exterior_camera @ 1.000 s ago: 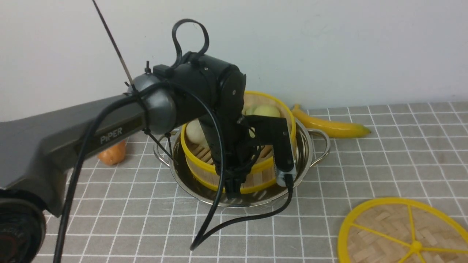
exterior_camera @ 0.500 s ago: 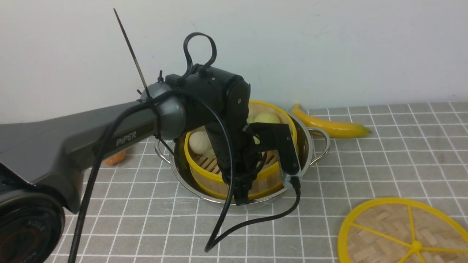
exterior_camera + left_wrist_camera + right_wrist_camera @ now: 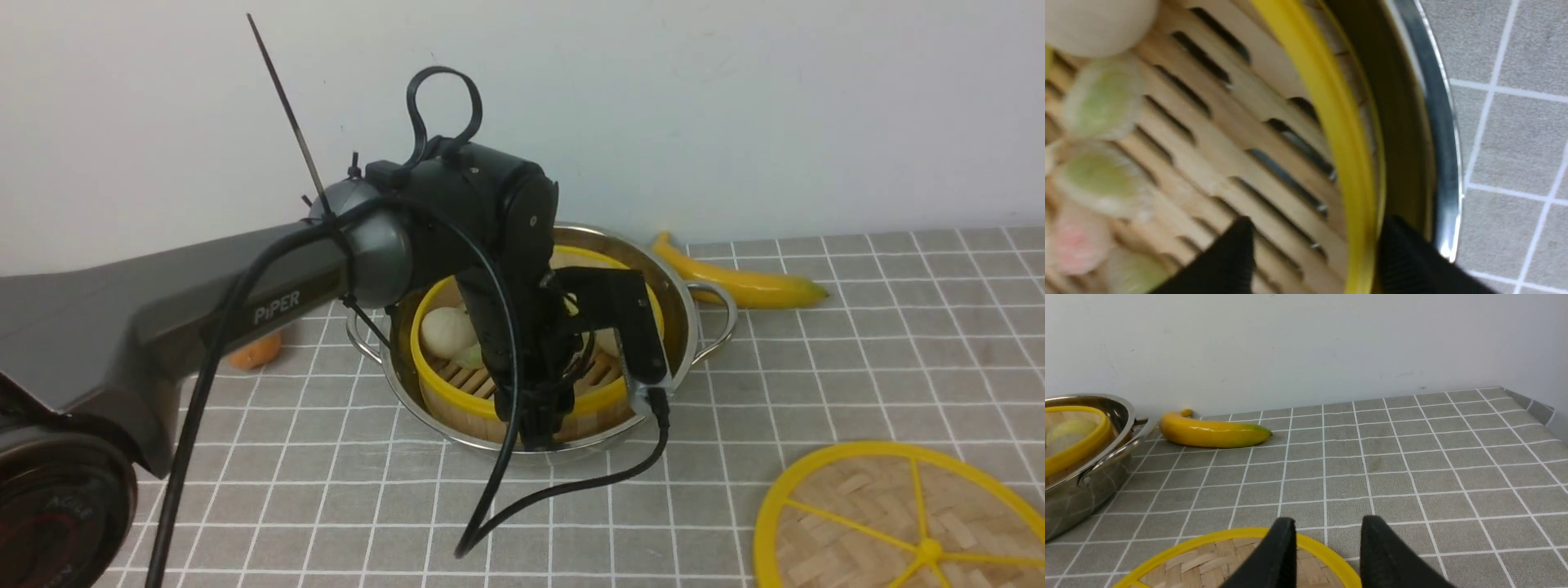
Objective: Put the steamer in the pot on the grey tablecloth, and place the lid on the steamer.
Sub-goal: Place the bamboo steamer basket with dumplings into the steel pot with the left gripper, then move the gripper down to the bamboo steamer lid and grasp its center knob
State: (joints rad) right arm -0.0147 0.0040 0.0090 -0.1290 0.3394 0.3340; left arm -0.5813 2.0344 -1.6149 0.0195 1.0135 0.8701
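The steamer (image 3: 457, 396), with buns and dumplings inside, sits level in the steel pot (image 3: 686, 327) on the grey tablecloth (image 3: 857, 351). My left gripper (image 3: 1318, 228) is down at the steamer's near rim (image 3: 1339, 122). One finger is inside the basket and one (image 3: 1404, 253) is between the rim and the pot wall. A gap shows beside the inner finger, so the gripper looks open. The lid (image 3: 865, 506) lies flat at the front right. My right gripper (image 3: 1327, 522) is open and empty well above the table, short of the lid's far edge (image 3: 1208, 559); it is out of the front view.
A banana (image 3: 735, 282) lies behind the pot near the wall. An orange object (image 3: 257, 351) sits left of the pot, half hidden by my left arm. The left arm's cable (image 3: 571, 490) hangs in front of the pot. The cloth's right edge (image 3: 1535, 408) drops off.
The steamer was tilted and raised over the pot; it has come down and now sits level inside it. My left arm lowered with it. The lid and banana have not moved.
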